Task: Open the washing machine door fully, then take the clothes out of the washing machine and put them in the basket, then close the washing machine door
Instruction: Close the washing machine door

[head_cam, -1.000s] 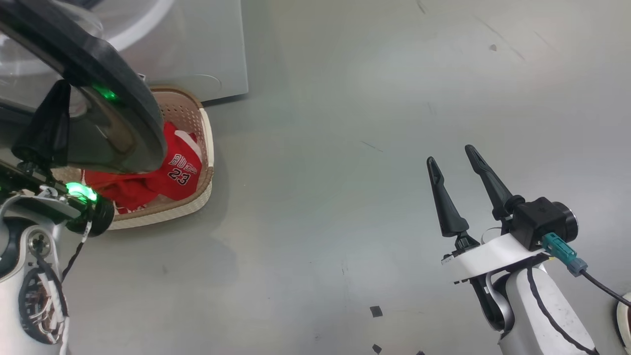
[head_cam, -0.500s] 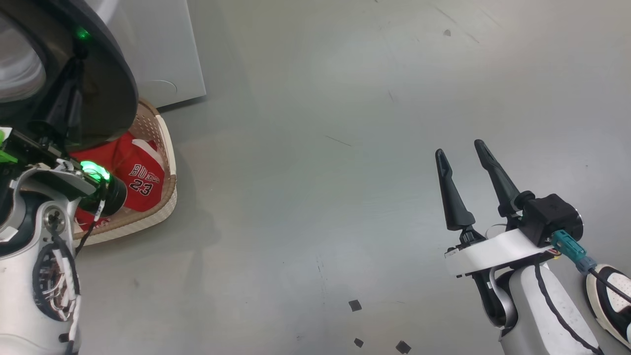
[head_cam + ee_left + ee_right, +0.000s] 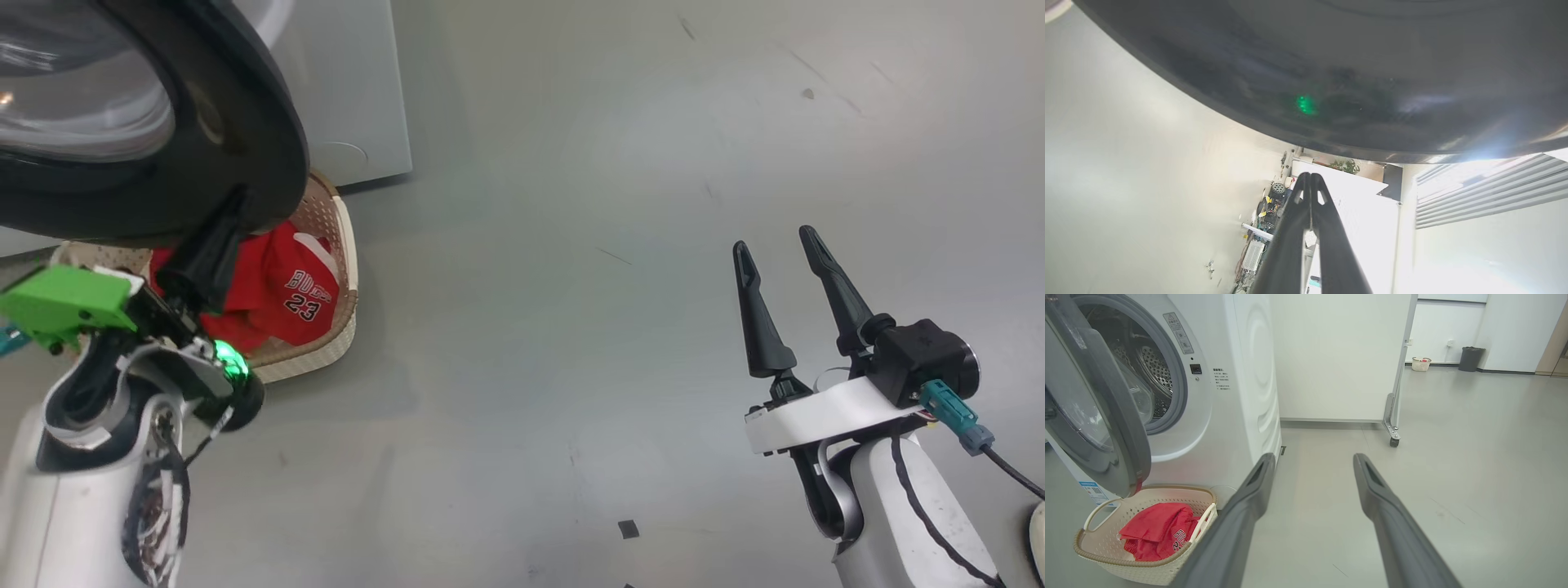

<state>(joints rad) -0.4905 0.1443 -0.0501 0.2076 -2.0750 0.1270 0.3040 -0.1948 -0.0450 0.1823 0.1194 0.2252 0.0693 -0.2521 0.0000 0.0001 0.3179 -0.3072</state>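
The washing machine door [image 3: 245, 139] hangs partly open at the upper left, with its black rim and glass bowl towards me. My left gripper [image 3: 233, 212] is shut, its tips up against the rim's lower edge. In the left wrist view its closed fingers [image 3: 1309, 192] point at the rim's dark underside [image 3: 1331, 81]. Below the door, the basket [image 3: 347, 237] holds the red clothes [image 3: 286, 282]. My right gripper [image 3: 773, 242] stands open and empty over bare floor. The right wrist view shows the washing machine [image 3: 1237, 396], its steel drum [image 3: 1155, 367], the door [image 3: 1098, 416], the basket [image 3: 1147, 489] and clothes [image 3: 1155, 528].
A wheeled partition panel [image 3: 1392, 437] stands right of the machine. A small white basket [image 3: 1421, 363] and a dark bin [image 3: 1470, 358] sit by the far wall. Small black tape bits [image 3: 627, 529] mark the grey floor, which lies wide to the right.
The head view swung right, then back left. My left arm has shifted along the door's rim and the door now shows more of its glass. The right gripper stays open.
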